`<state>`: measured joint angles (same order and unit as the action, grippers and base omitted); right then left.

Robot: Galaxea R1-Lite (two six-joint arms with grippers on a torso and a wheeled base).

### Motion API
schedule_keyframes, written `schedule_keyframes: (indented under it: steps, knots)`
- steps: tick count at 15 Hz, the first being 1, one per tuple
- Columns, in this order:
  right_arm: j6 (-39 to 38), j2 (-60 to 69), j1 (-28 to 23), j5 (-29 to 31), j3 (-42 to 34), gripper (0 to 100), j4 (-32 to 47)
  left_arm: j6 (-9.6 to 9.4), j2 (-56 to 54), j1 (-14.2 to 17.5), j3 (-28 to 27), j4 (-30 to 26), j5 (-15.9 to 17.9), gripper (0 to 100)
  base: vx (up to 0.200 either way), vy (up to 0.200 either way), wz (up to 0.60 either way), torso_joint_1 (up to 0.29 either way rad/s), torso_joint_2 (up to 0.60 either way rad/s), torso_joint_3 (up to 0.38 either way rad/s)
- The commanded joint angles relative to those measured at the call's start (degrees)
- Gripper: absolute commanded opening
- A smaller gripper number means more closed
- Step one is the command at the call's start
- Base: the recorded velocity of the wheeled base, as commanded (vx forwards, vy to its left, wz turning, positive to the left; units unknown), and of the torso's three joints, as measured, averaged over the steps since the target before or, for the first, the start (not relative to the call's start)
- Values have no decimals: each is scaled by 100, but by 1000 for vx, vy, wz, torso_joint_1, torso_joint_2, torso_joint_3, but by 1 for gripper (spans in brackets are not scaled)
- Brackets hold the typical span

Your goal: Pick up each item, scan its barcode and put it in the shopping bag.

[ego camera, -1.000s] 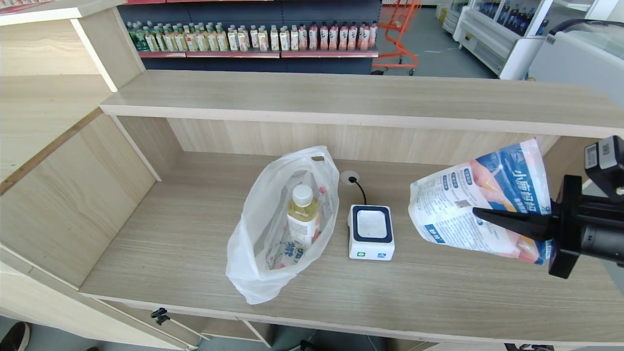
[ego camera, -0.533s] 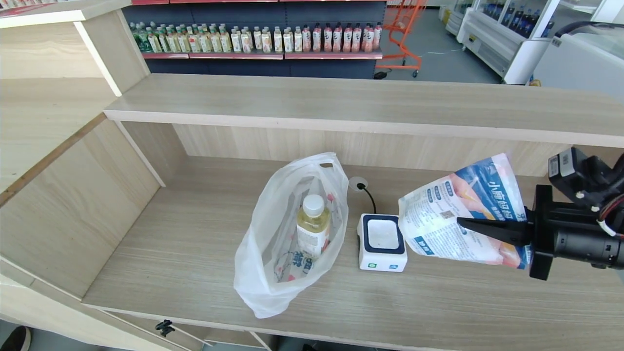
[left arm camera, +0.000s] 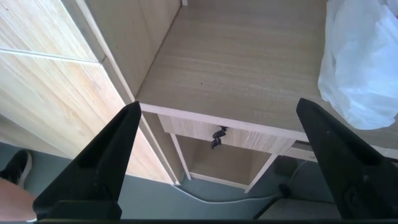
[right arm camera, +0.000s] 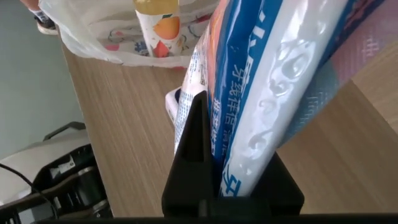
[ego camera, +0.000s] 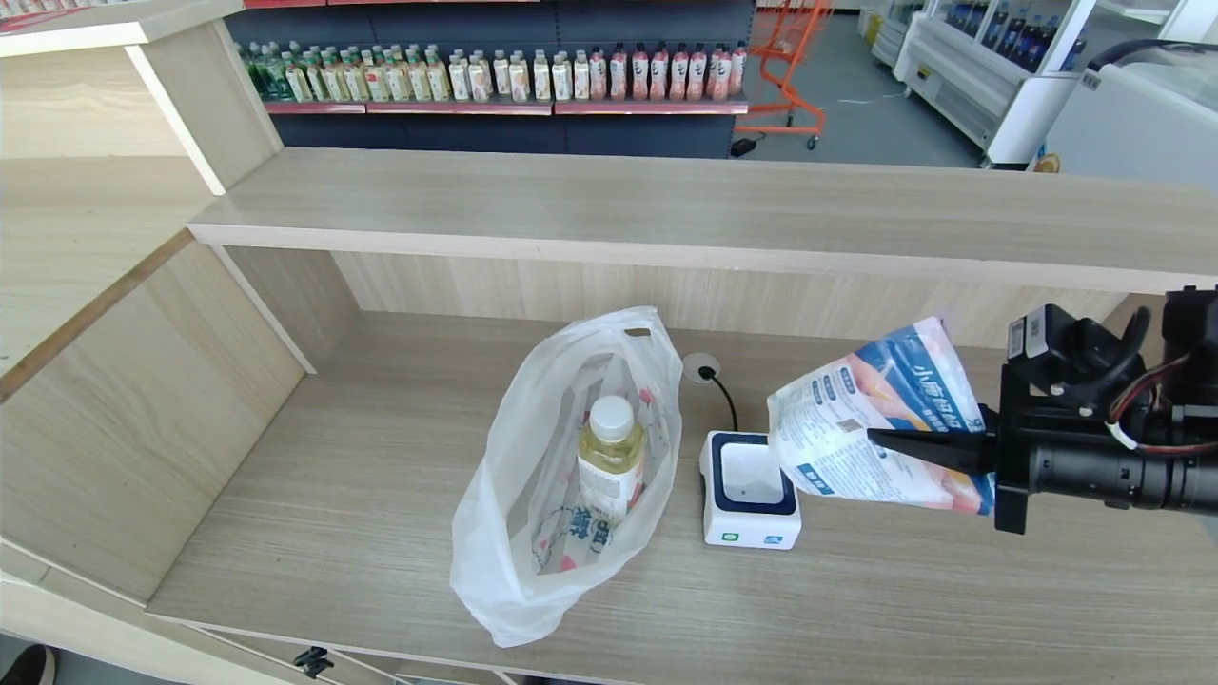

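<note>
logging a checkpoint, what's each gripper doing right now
Left gripper: open, holding nothing.
Right gripper: shut on the blue and white pouch.

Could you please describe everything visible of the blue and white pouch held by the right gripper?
The blue and white glossy plastic pouch, printed with text and a pinkish picture, looks soft and part-filled. The black right gripper is shut across it, holding it sideways, clear of the light wooden counter, with its free end above the edge of the white, blue-framed scanner.
</note>
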<state>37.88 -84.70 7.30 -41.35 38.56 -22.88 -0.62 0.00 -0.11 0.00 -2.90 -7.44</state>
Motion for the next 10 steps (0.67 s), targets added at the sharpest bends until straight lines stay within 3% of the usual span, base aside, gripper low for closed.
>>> schedule_keyframes:
  steps: [1,4,10]
  knots:
    - [247,-258,-27,-40,11,0,3,1,9,2,0,0,-3,100,0,0,0,0,0,0]
    - [1073,-794,-177,-374,38,0,-313,1,9,2,0,0,-3,100,0,0,0,0,0,0]
    - [1108,-1409,-89,-426,55,0,-1025,1,9,2,0,0,-3,100,0,0,0,0,0,0]
